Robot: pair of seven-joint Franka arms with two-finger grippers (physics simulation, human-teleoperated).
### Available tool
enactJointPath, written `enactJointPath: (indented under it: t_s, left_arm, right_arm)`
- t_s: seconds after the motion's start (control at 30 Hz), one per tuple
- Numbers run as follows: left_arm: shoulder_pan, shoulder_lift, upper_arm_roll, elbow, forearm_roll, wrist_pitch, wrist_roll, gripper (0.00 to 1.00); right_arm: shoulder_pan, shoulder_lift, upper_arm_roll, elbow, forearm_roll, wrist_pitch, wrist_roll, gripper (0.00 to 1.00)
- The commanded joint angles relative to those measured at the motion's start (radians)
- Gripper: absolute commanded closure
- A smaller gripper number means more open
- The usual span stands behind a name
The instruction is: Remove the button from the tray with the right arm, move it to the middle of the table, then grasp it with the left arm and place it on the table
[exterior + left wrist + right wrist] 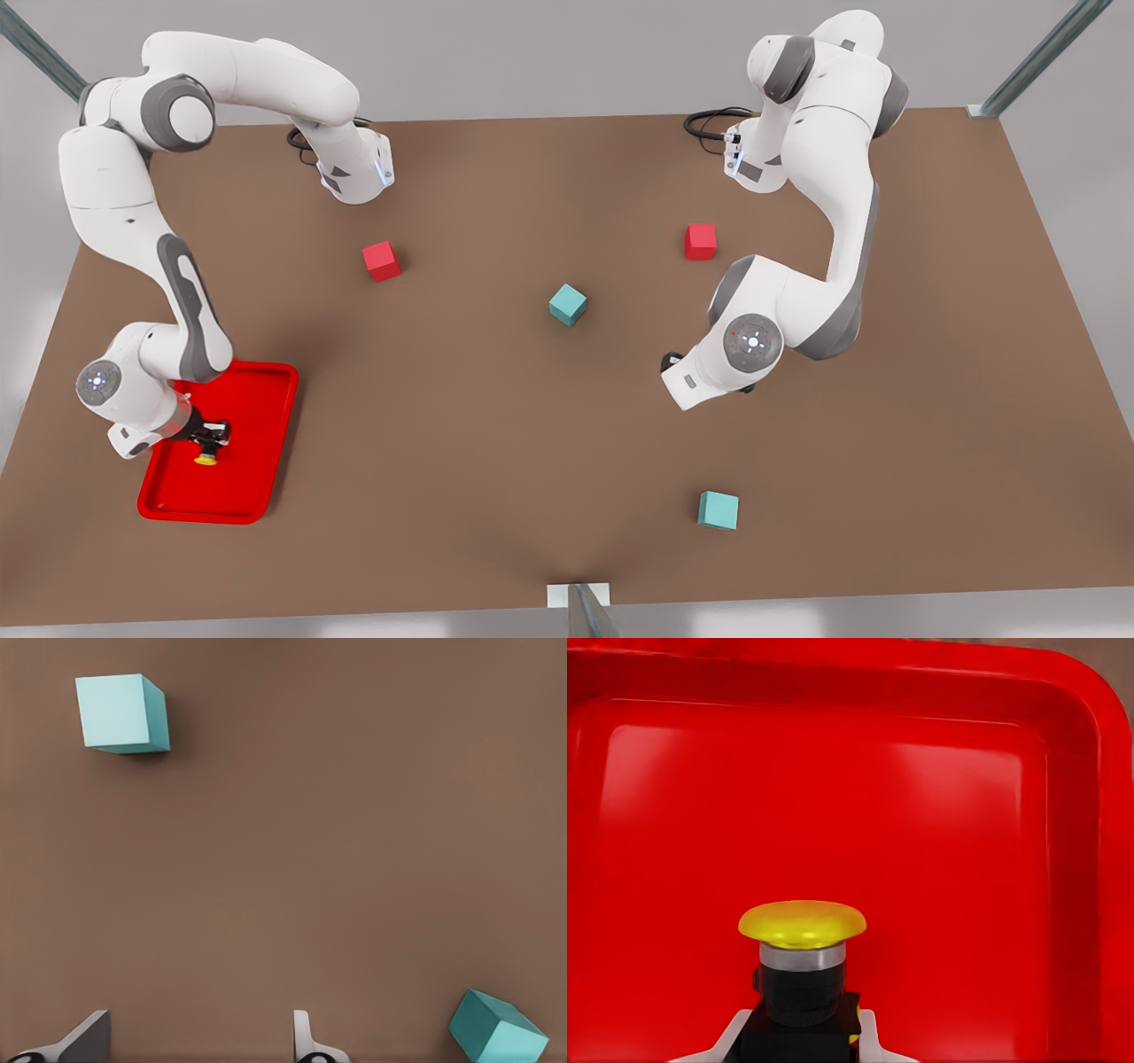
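Red tray (pixel 266 443) holds button (pixel 206 457) in right gripper (pixel 211 440); cubes (pixel 567 304) well apart.

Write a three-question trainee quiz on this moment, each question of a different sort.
1. True or false: the button sits between the right claw's fingers, inside the tray.
2. How many teal cubes lie on the table? A) one B) two C) three
3. Fill in: the left claw hovers open over bare ____.

Key: 1 true. 2 B: one mid-table, one near the front edge. 3 table.
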Motion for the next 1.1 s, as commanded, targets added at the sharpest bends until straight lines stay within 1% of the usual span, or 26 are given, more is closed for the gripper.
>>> enactJointPath:
  t_s: [0.0,0.1,0.2,0.23,0.3,0.33,0.4,0.47,0.53,0.6,0.67,0.7,0.8,0.83,0.9,0.93,1.0,1.03,1.07]
  left_arm:
    - [0.001,-0.001,0.001,0.000,0.001,0.000,-0.001,0.00]
    - [0.001,-0.003,0.001,0.000,0.001,-0.002,-0.002,0.00]
    - [0.001,-0.004,0.001,0.002,0.001,-0.003,-0.002,0.00]
    - [0.001,-0.003,0.001,0.002,0.001,-0.002,-0.002,0.00]
    - [0.001,-0.001,0.001,0.002,0.001,0.000,-0.002,0.00]
    - [0.002,-0.001,0.001,0.000,0.001,0.000,-0.001,0.00]
    - [0.004,-0.001,0.001,0.000,0.001,0.001,-0.001,0.00]
    - [0.006,-0.001,0.002,0.002,0.001,-0.002,0.001,0.00]
    - [0.007,-0.001,0.004,0.002,0.003,-0.003,0.001,0.00]
    - [0.007,-0.003,0.004,0.002,0.001,-0.005,0.001,0.00]
    - [0.010,-0.004,0.004,0.000,0.001,-0.005,0.002,0.00]
    - [0.010,-0.003,0.004,0.000,0.000,-0.005,0.002,0.00]
    - [0.012,0.000,0.004,0.000,0.000,-0.002,0.001,0.00]
    - [0.015,-0.001,0.010,0.000,0.001,-0.005,0.011,0.00]
    - [0.151,-0.014,0.007,0.004,0.000,-0.038,0.200,0.00]
    - [0.153,-0.014,0.008,0.002,0.001,-0.038,0.205,0.00]
    - [0.154,-0.017,0.008,0.004,0.003,-0.041,0.205,0.00]
    - [0.153,-0.017,0.008,0.004,0.003,-0.043,0.203,0.00]
    - [0.151,-0.018,0.008,0.003,0.003,-0.043,0.197,0.00]
  right_arm:
    - [0.010,-0.034,0.000,-0.008,-0.002,-0.066,0.014,0.53]
    - [0.114,-0.120,0.000,-0.006,0.012,-0.232,0.109,0.53]
    - [0.320,-0.157,-0.014,0.003,0.107,-0.303,0.267,0.53]
    - [0.407,-0.154,-0.050,0.014,0.156,-0.301,0.309,0.53]
    - [0.682,-0.139,-0.251,0.072,0.297,-0.303,0.335,0.53]
    - [0.792,-0.102,-0.329,0.115,0.363,-0.303,0.351,0.53]
    - [0.898,-0.030,-0.345,0.212,0.388,-0.336,0.447,0.53]
    - [1.016,-0.001,-0.365,0.242,0.431,-0.352,0.548,0.53]
    - [1.112,0.036,-0.370,0.321,0.483,-0.395,0.609,0.53]
    - [1.234,0.081,-0.417,0.385,0.567,-0.399,0.629,0.53]
    - [1.308,0.154,-0.451,0.482,0.612,-0.412,0.675,0.53]
    - [1.316,0.186,-0.457,0.532,0.625,-0.422,0.680,0.53]
    - [1.317,0.266,-0.445,0.633,0.656,-0.422,0.715,0.53]
    - [1.317,0.334,-0.439,0.719,0.673,-0.424,0.730,0.53]
    - [1.317,0.357,-0.431,0.752,0.685,-0.424,0.732,0.52]
    - [1.339,0.358,-0.437,0.752,0.694,-0.415,0.758,0.52]
    - [1.359,0.383,-0.442,0.773,0.717,-0.385,0.847,0.48]
    - [1.360,0.386,-0.443,0.773,0.722,-0.372,0.901,0.44]
    - [1.360,0.386,-0.454,0.773,0.720,-0.370,0.936,0.10]
